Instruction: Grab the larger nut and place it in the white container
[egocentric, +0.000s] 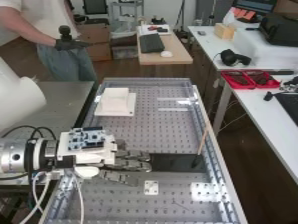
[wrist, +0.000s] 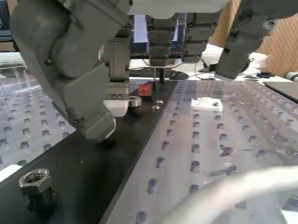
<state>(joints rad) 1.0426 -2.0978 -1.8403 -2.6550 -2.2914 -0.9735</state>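
In the high view the hand (egocentric: 132, 162) is over the bench's metal plate, its relaxed fingers above the left part of a black board (egocentric: 176, 162). The wrist view has the hand (wrist: 83, 82) with thumb and fingers apart, nothing gripped. A silver hex nut (wrist: 35, 181) sits on a short black post on the black board (wrist: 86, 167), near the camera. Farther along, close to the thumb, is another silver nut (wrist: 135, 101); distance makes their sizes hard to compare. The white container (egocentric: 116, 102) stands on the metal plate's far part, away from the hand.
A small red block (wrist: 145, 90) stands near the farther nut. A thin stick (egocentric: 201, 142) rises from the board's right end. A small white block (egocentric: 151, 187) lies beside the board. Metal rails (egocentric: 216, 150) edge the plate, and a white cable (wrist: 233, 192) crosses close to the wrist camera.
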